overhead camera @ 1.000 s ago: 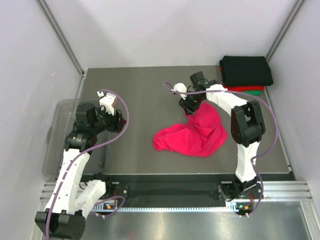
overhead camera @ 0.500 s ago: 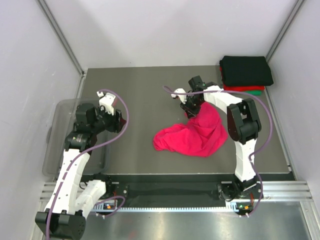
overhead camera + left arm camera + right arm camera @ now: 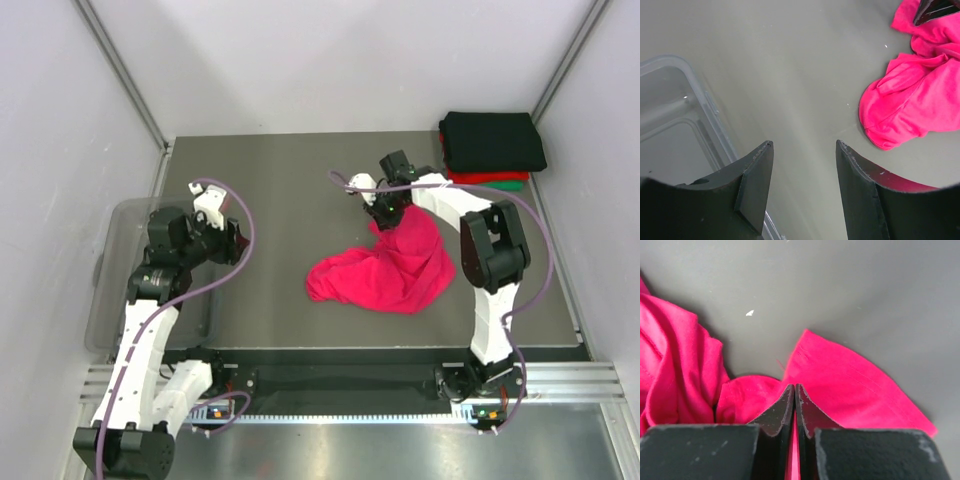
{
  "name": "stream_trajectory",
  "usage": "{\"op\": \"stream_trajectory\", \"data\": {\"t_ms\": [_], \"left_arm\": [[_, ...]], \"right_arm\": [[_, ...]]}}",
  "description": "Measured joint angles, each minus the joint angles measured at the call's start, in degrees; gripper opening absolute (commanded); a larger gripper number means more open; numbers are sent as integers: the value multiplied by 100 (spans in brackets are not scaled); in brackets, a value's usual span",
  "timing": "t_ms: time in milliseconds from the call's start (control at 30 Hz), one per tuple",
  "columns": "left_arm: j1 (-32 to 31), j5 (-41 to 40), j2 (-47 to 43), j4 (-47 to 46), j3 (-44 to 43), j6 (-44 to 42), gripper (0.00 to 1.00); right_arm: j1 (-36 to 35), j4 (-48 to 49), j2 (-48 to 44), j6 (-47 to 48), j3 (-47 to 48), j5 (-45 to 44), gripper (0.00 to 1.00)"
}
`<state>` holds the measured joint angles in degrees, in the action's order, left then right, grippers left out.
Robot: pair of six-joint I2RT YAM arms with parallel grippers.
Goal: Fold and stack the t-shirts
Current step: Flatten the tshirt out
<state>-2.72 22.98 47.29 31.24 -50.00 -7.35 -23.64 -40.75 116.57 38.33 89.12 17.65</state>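
Note:
A magenta-pink t-shirt (image 3: pixel 385 268) lies crumpled on the grey table, right of centre. My right gripper (image 3: pixel 383 213) is shut on the shirt's far edge, and a strip of pink cloth (image 3: pixel 840 385) shows between the closed fingers. The shirt also shows at the right of the left wrist view (image 3: pixel 912 100). My left gripper (image 3: pixel 232 240) is open and empty, above bare table at the left. A folded stack sits at the far right corner: a black shirt (image 3: pixel 492 140) on top, then a red one (image 3: pixel 490 177) and a green one (image 3: pixel 512 184).
A clear plastic bin (image 3: pixel 125 270) stands at the table's left edge, beside my left arm; its rim shows in the left wrist view (image 3: pixel 700 105). Grey walls close in the table on three sides.
My right gripper has shifted slightly over the shirt's far edge, closing on it. My left arm has barely moved. The shirt's heap looks the same.

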Motion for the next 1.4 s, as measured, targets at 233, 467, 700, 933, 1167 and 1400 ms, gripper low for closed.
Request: {"op": "stream_trajectory", "data": {"t_ms": [233, 467, 700, 933, 1167, 1400], "left_arm": [[22, 13, -66, 2, 0, 0, 58], [116, 111, -68, 2, 0, 111, 57], [195, 170, -234, 4, 2, 153, 57], [199, 170, -393, -9, 168, 153, 58], [199, 192, -391, -44, 219, 153, 58], [199, 190, -400, -55, 402, 155, 58]], "right_arm": [[-20, 17, -957, -2, 105, -81, 0], [-26, 92, -2111, -323, 1080, -264, 57], [-63, 120, -1596, -518, 562, -341, 55], [-72, -2, -603, -605, -181, -457, 56], [-74, 219, -363, -664, -243, -435, 59], [-116, 295, 131, -702, -219, -398, 50]]}}
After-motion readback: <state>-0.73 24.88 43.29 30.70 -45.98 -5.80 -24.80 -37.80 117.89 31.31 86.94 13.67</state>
